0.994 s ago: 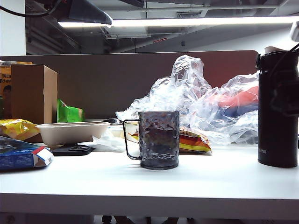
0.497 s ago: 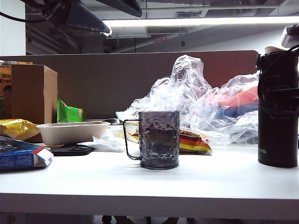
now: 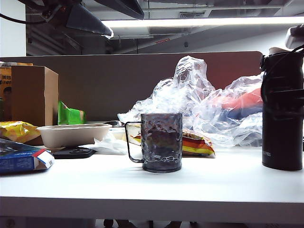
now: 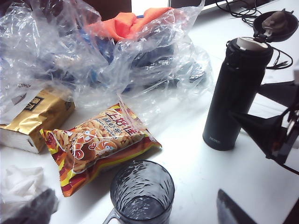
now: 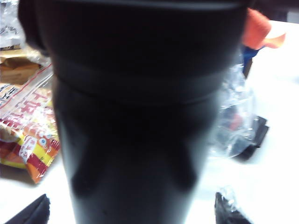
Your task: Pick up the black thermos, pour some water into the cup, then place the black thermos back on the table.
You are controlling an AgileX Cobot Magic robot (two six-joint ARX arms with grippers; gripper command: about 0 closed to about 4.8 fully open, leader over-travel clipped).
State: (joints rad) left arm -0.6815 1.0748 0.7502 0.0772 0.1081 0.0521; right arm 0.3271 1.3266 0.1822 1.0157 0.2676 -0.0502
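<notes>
1. Right gripper (image 5: 131, 212) fingers (image 5: 30, 212) spread wide, flanking the tall matte black thermos (image 5: 135, 116), upright on the white tabletop (image 3: 142, 185).
2. Left gripper (image 4: 261, 186), fingers wide, empty, hovers near the dimpled grey cup (image 4: 142, 191).

- The cup (image 3: 161, 141) stands mid-worktop (image 3: 152, 185), upright.
- The black thermos (image 3: 282, 111) stands at the far right, well apart from the cup.
- A snack bag (image 3: 197, 144) lies behind the cup, crumpled plastic (image 3: 190, 95) behind that.
- The right gripper (image 5: 131, 212) straddles the thermos, jaws wide.
- The left gripper (image 3: 78, 16) hangs above the left.
</notes>
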